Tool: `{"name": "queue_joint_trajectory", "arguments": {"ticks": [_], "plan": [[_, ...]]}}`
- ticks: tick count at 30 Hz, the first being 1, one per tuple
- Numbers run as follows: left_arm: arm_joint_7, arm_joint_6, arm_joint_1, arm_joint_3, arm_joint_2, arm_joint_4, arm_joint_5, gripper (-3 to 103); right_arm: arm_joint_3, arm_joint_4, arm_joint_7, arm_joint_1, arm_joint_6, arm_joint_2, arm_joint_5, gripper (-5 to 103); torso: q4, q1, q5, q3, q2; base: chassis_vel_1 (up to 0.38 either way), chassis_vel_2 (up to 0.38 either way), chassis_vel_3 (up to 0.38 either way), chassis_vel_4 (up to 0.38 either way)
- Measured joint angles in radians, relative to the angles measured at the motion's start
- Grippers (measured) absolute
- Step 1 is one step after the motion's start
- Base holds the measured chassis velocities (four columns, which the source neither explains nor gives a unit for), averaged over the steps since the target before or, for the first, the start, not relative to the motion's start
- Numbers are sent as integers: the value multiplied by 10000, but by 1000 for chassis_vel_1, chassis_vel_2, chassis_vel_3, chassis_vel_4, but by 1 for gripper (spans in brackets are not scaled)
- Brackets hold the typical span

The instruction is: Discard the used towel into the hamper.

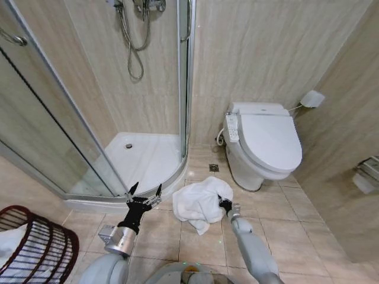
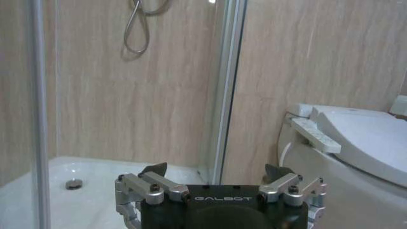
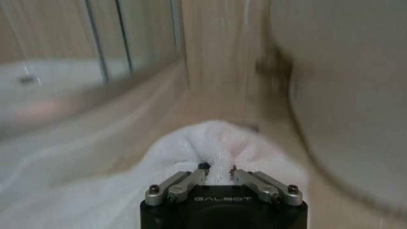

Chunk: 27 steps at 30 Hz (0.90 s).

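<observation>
Towel (image 1: 199, 203), white and crumpled, pinched in right end effector (image 1: 224, 205); left end effector (image 1: 144, 193) wide open, empty

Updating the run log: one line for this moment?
right hand: shut on towel | left hand: open, idle | hamper: robot's left

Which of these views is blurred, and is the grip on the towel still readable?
Right wrist view: background streaked with motion blur, but the right gripper reads sharply, fingers pinched into the white towel. Head view: sharp and evenly lit, wide-angle bending of the walls, hamper cut by the frame corner. Left wrist view: slightly soft, left gripper open and empty.
</observation>
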Motion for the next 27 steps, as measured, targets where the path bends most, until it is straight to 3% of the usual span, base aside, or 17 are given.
{"name": "queue_joint_trajectory", "arguments": {"ticks": [11, 16, 20, 27], "plan": [[0, 0, 0, 2, 2, 0, 0, 100, 318, 4610, -52, -2220, 579, -634, 589, 8, 0, -1, 2, -1, 0, 0, 0, 0, 0], [0, 0, 0, 1, 3, 0, 0, 100, 488, 6830, 155, -3025, 388, -1129, 935, 8, 0, -1, 3, -1, 0, 0, 0, 0, 0], [0, 0, 0, 1, 3, 0, 0, 100, 839, 8496, 275, -3576, 98, -1598, 1407, 8, 0, -1, 6, -1, 0, 0, 0, 0, 0], [0, 0, 0, 1, 3, 0, 0, 100, 2424, 11302, 503, -4752, -139, -2437, 3039, 8, -2, -1, 5, -1, 0, 0, 0, 0, 0]]}}
